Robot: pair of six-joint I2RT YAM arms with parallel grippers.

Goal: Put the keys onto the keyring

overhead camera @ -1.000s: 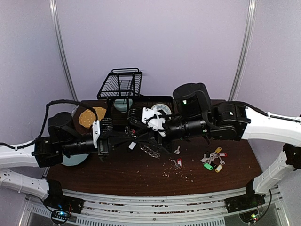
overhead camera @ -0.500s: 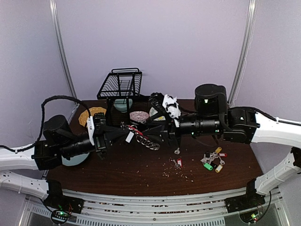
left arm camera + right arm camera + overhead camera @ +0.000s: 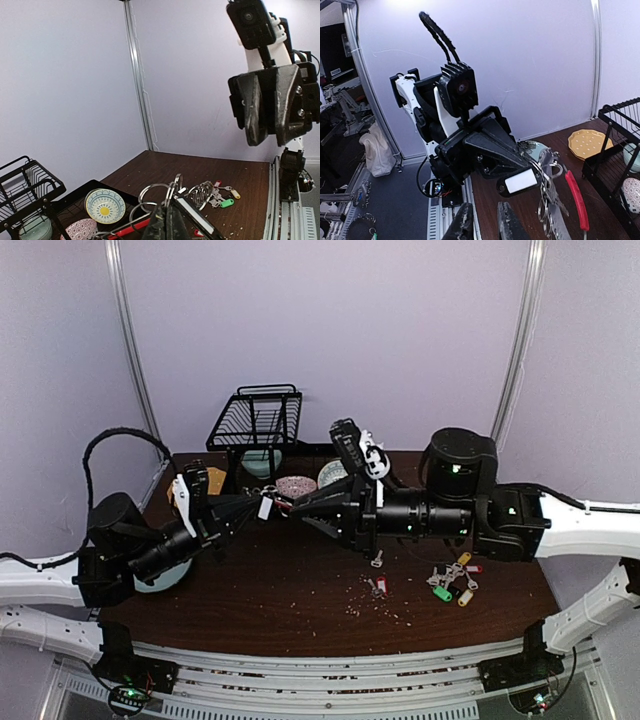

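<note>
A: How far along is it?
B: Early, I'd judge. The left pincer point(image 3: 167, 222) is clamped shut on the keyring point(image 3: 575, 194) and holds it in the air above the back left of the desk point(image 3: 300, 592). A white tag point(image 3: 522, 181) and a bit of metal dangle right at the grip. Whether that one is truly threaded on, I can't tell
A: And the rest?
B: The keys point(image 3: 452, 582) with coloured tags lie in a heap on the right side of the desk, well apart from the keyring. A lone key point(image 3: 377, 560) and a red-tag key point(image 3: 379, 586) lie nearer the middle. All of those are left to do
A: What's the right pincer point(image 3: 484, 221) up to?
B: It points at the keyring from just beside it, jaws a narrow slit apart, nothing between them
A: Changed from a second ago?
B: Yes. Then both pincers met lower, over the middle of the desk, with the keyring's loops hanging down between them. Now the left arm has swung the keyring up and toward the back left. The right arm's bulk has drawn off to the right, though its tips follow the keyring. The keys on the desk haven't stirred
</note>
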